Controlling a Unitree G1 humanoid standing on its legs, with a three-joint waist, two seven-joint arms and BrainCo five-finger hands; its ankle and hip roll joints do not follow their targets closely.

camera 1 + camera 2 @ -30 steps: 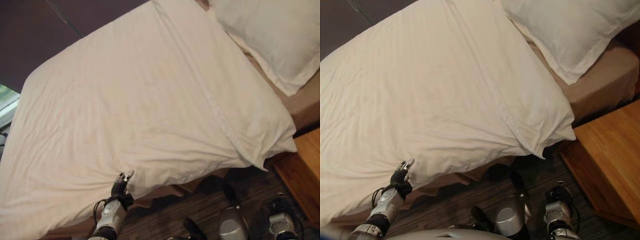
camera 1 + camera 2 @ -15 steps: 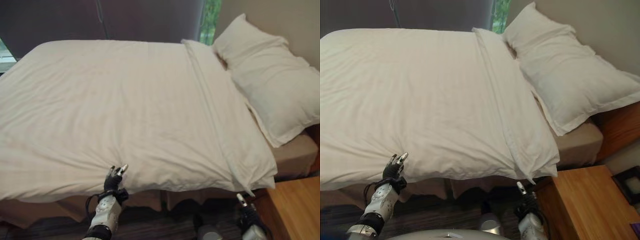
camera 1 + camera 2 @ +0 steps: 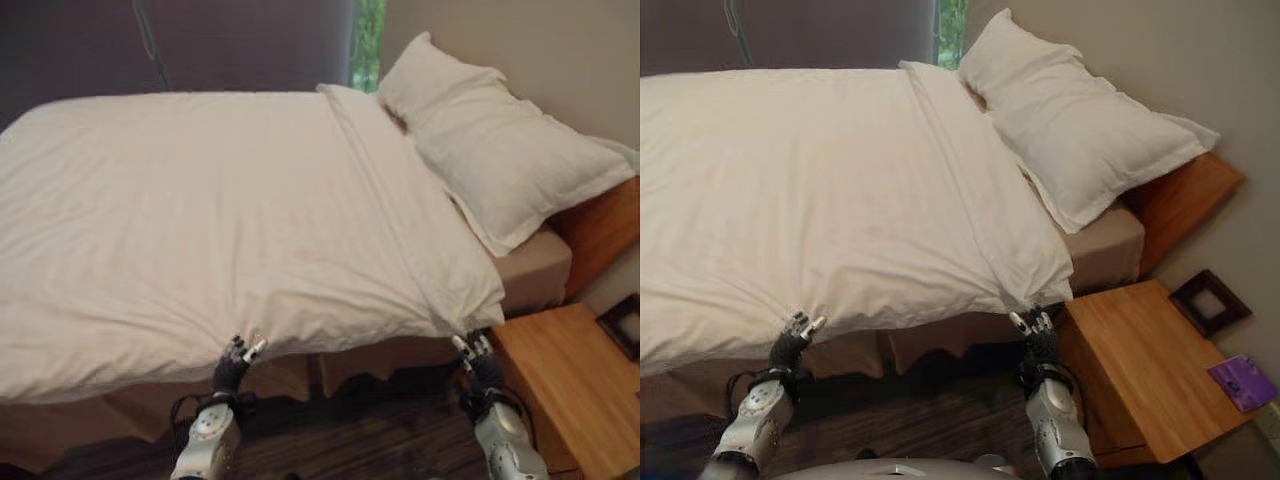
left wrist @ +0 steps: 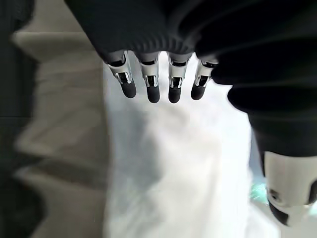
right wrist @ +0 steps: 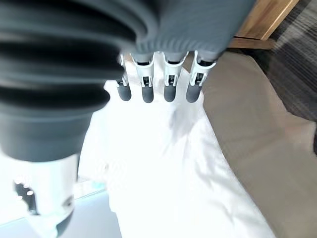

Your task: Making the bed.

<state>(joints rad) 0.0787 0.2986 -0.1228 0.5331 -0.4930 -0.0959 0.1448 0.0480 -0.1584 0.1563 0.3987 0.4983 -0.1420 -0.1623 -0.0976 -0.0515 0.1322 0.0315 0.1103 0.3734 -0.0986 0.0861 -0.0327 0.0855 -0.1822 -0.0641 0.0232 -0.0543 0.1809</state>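
White duvet [image 3: 220, 220] edge — left robot hand [image 3: 238, 358] and right robot hand [image 3: 478, 356] just below, fingers straight, released.

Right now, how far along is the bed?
Looks done: the white duvet lies spread flat over the mattress, and the pillow sits at the head. In hand: the left hand is at the duvet's near edge and the right hand at its near corner, fingers straight. Left: the tan bed skirt shows below the near edge, which looks slightly rumpled.
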